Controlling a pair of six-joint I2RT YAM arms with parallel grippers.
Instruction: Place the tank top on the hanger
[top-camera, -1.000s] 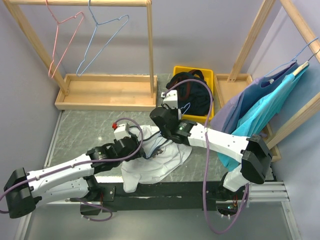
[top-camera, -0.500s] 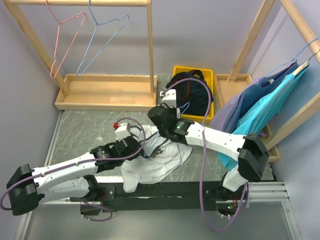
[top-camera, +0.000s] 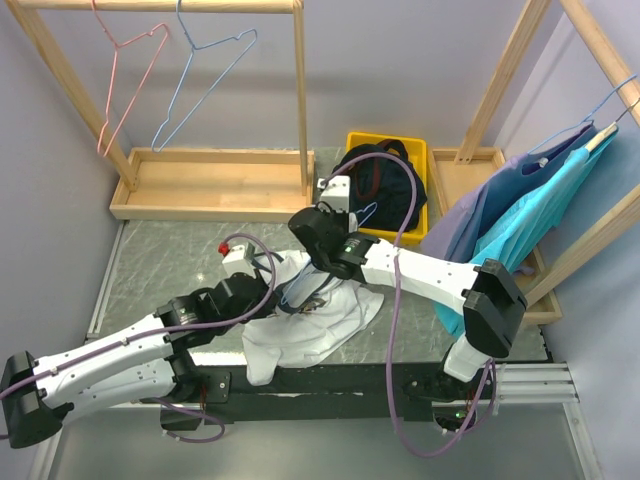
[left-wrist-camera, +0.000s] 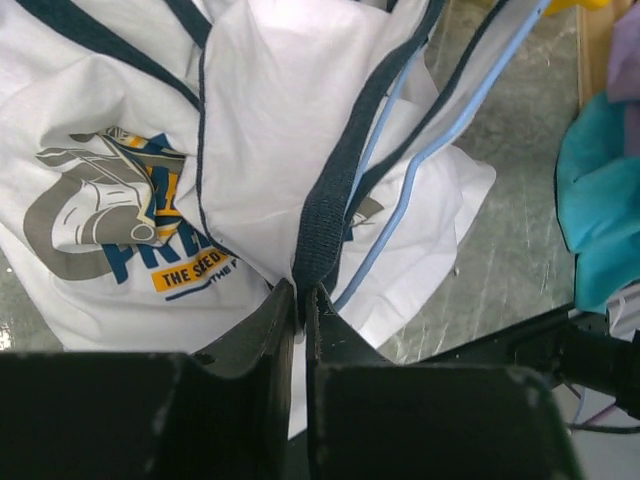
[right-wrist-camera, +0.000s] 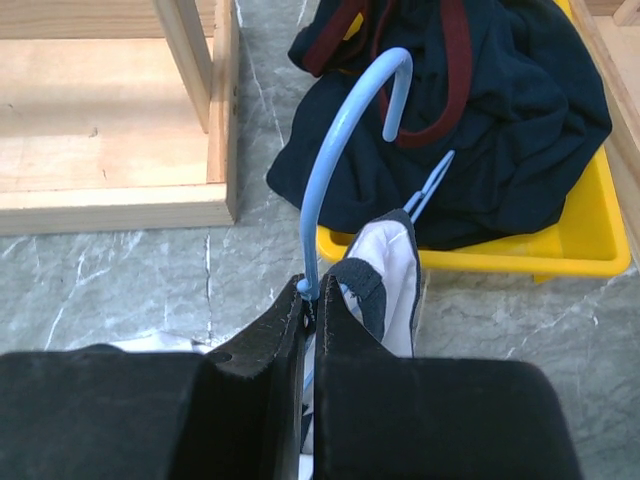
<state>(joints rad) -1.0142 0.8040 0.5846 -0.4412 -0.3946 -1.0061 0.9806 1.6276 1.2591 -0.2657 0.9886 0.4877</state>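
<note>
I'm looking down on a grey marbled table (top-camera: 160, 265) boxed in by pale lilac walls. At the far left stands a wooden rack (top-camera: 215, 185) with a pink hanger (top-camera: 125, 75) and a spare blue hanger (top-camera: 205, 80) hooked on its top bar. A yellow bin (top-camera: 415, 150) sits at the far middle of the table, holding a dark garment (top-camera: 385, 190) with maroon trim. On the right, a second wooden frame (top-camera: 520, 75) carries a teal shirt (top-camera: 525, 220) and a purple shirt (top-camera: 470, 215).

The tank top (top-camera: 310, 325) lies crumpled on the table just in front of the arm bases, between both grippers. It is white with navy trim, and the left wrist view shows a printed graphic in grey, blue and yellow on the chest. The hanger (right-wrist-camera: 335, 150), light-blue wire, runs into the shirt: its hook sticks up above the fabric, near the bin, and its wire arms pass alongside the navy strap.

My left gripper (left-wrist-camera: 303, 300) is closed tight on a navy-edged strap of the tank top. My right gripper (right-wrist-camera: 312, 300) is pinched on the hanger at the base of its hook, with a fold of navy-trimmed white cloth bunched against its fingers.
</note>
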